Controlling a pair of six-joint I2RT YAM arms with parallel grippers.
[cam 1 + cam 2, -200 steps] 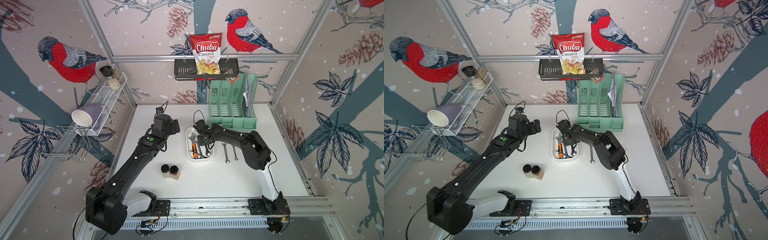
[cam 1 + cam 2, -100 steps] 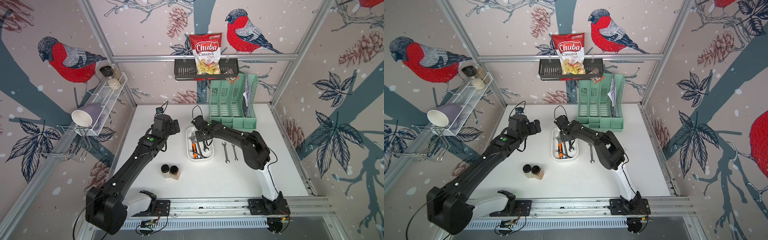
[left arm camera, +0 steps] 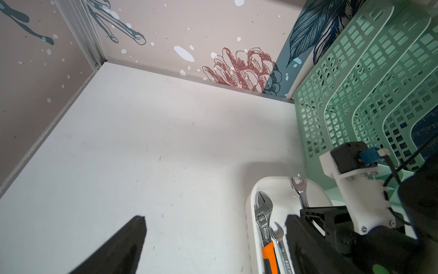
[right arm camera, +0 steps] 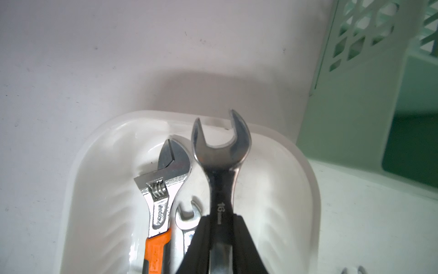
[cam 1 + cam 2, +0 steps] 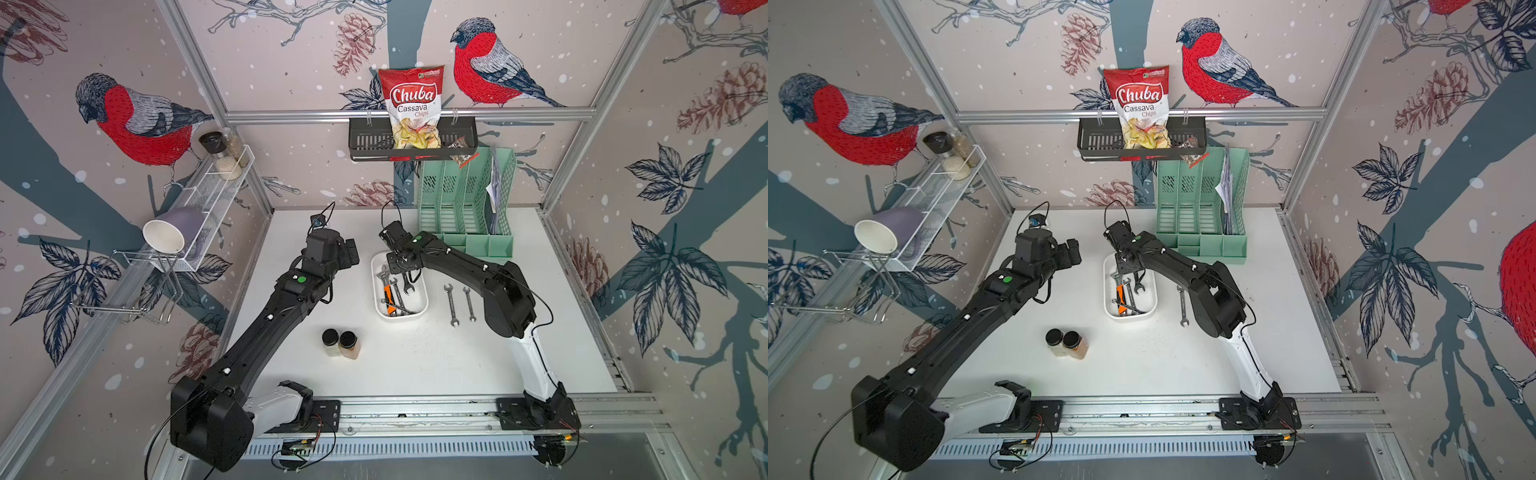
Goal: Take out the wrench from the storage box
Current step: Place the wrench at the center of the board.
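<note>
Nearest me, toward the counter's front edge and left of its middle, a pale spice jar (image 5: 330, 341) and an orange-brown spice jar (image 5: 349, 347) stand touching each other.

Past them, about mid-counter, the white storage box (image 5: 424, 299) lies lengthwise, front to back. Inside it I see an adjustable wrench (image 4: 163, 189) with an orange handle along the left wall. A small open-end wrench (image 4: 187, 217) lies just beside it. Right of the box, on the bare counter, a longer spanner (image 5: 451, 305) and a shorter spanner (image 5: 468, 303) lie side by side.

Over the box's far end, the right fingers (image 4: 208, 227) are clamped on the shank of the wrench marked 16 (image 4: 221, 151). Its open head reaches out over the box's far rim. Whether its other end rests in the box, I cannot tell.

The left fingers (image 5: 348, 253) hang left of the box's far end, spread wide and holding nothing.

At the counter's far edge, right of middle, stands the mint-green desk organizer (image 5: 465, 220). Above it on the back wall hangs a black basket (image 5: 365, 141) holding a Chuba cassava chips bag (image 5: 411, 99).
</note>
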